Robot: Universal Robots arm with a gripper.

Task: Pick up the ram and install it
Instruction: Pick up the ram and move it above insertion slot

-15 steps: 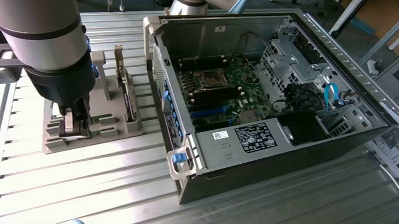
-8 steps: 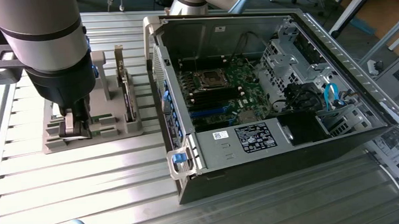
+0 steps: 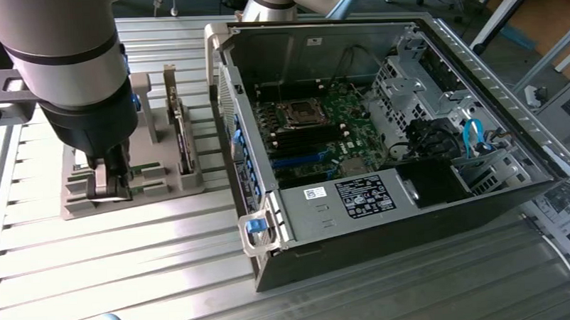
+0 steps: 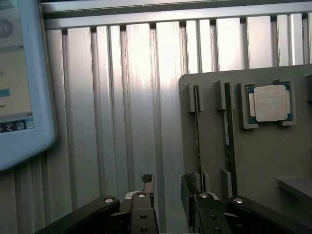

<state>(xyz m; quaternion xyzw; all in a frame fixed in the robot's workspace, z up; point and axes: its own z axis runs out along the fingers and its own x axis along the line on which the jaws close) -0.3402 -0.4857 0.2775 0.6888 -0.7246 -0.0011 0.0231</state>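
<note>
Ribbed aluminium tabletop (image 3: pixel 127 265) carries a grey holder (image 3: pixel 78 208) on the exterior view's left and an open computer case (image 3: pixel 364 253) on its right. The gripper (image 3: pixel 107 186) hangs low over the holder.

Seen from the wrist, the ram (image 4: pixel 228 141) stands on edge in a holder slot beside the processor (image 4: pixel 271 103). The fingers (image 4: pixel 146 187) are spread apart and empty, clear of the ram.

Robotics lab or electronics workshop. An open desktop computer case (image 3: pixel 383 249) with its motherboard (image 3: pixel 345 122) exposed lies mid-frame on a ribbed aluminium workbench (image 3: pixel 127 272). A grey parts fixture (image 3: pixel 167 192) stands at the left, and an industrial robot arm (image 3: pixel 73 61) looms in the upper left.
</note>
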